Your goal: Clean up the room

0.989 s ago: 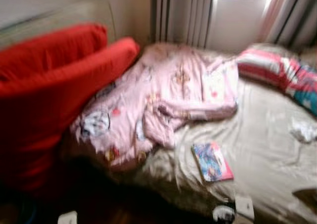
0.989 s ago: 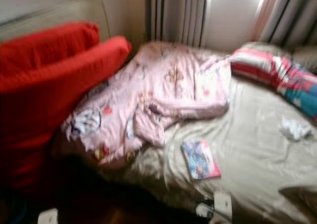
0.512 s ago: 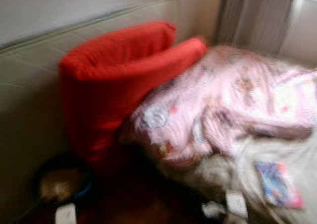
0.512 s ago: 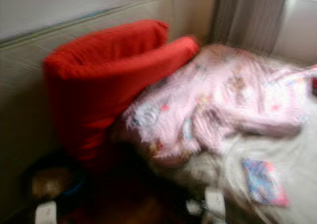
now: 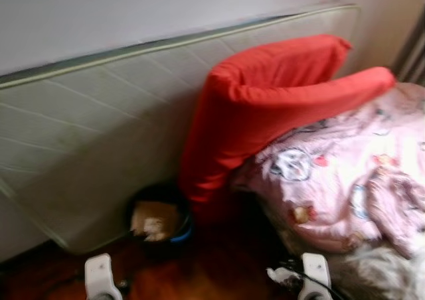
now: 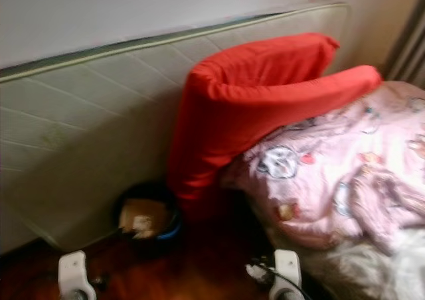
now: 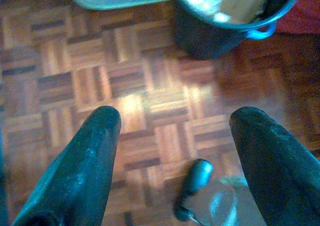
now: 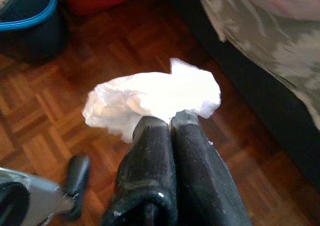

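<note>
Ahead of the left gripper (image 7: pixel 172 131), open parquet floor (image 7: pixel 75 71) leads to the dark bin (image 5: pixel 159 217). Behind the bin a leaning mattress (image 5: pixel 86 141) blocks passage, with the red cushion (image 5: pixel 265 107) beside it. Beside the right gripper (image 8: pixel 170 121), the bed edge (image 8: pixel 260 96) closes that side.

Both eye views were softened by blur. Dark bin (image 5: pixel 159 220) on floor was in front of red cushion (image 5: pixel 265 107); contents were seen as tan and white blur, not identifiable. Pink printed blanket (image 5: pixel 345 180) was cut off by right edge. Mattress (image 5: pixel 86 147) leaning on wall was cut off at left edge. In right wrist view, right pincer (image 8: pixel 171 121) fingertips were buried in crumpled white tissue (image 8: pixel 155 98); far side of tissue was hidden.
</note>
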`<state>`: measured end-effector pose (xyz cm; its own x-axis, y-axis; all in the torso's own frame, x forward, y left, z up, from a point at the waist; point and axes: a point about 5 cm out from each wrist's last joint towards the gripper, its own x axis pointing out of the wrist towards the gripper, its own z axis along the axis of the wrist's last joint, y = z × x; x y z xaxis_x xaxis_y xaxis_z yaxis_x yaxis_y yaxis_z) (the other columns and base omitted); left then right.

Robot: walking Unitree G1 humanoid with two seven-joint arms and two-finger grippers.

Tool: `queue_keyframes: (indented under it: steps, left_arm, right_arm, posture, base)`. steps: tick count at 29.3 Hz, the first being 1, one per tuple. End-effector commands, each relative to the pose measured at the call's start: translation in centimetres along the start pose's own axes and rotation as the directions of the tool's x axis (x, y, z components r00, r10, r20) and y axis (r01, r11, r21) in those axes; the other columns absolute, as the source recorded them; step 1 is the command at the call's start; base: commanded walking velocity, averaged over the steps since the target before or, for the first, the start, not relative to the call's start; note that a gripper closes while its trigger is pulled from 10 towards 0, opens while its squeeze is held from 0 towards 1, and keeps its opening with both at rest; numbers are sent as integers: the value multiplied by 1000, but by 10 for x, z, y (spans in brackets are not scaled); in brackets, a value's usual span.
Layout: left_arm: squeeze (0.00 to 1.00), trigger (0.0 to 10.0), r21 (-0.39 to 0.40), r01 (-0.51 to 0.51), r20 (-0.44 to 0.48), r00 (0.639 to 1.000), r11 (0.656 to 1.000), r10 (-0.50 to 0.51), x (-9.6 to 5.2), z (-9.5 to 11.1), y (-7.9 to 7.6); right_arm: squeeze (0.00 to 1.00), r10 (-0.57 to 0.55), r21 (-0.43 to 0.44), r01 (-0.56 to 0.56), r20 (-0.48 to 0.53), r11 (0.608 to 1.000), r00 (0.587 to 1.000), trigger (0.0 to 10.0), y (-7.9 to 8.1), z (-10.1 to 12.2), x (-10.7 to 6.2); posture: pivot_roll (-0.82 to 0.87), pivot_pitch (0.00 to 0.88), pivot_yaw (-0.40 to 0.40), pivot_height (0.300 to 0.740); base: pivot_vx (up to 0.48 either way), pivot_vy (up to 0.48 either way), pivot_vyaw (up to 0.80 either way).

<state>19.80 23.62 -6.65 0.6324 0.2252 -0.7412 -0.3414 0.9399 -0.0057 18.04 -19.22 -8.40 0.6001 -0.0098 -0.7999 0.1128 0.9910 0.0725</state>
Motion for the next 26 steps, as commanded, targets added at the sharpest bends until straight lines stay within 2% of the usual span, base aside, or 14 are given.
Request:
queue_keyframes:
  steps: [1, 13, 26]
  left_arm:
    - [0, 10000, 23, -16, -5, 1000, 1000, 16, 0, 1, 8]
    - [0, 10000, 16, -23, -8, 1000, 1000, 23, -1, -2, 12]
    - [0, 10000, 12, -25, -9, 1000, 1000, 25, -1, -3, 13]
  right_arm:
    - [0, 14, -4, -14, 22, 1000, 1000, 10000, 10, 10, 3]
    - [0, 16, 7, -16, 35, 1000, 999, 10000, 18, 22, 6]
    - [0, 19, 2, -19, 31, 1000, 999, 10000, 14, 19, 5]
  posture:
    - [146, 4, -34, 740]
    - [146, 10, -37, 740]
    - [149, 13, -40, 740]
  base:
    - [0, 390, 0]
    - [0, 390, 0]
    - [0, 389, 0]
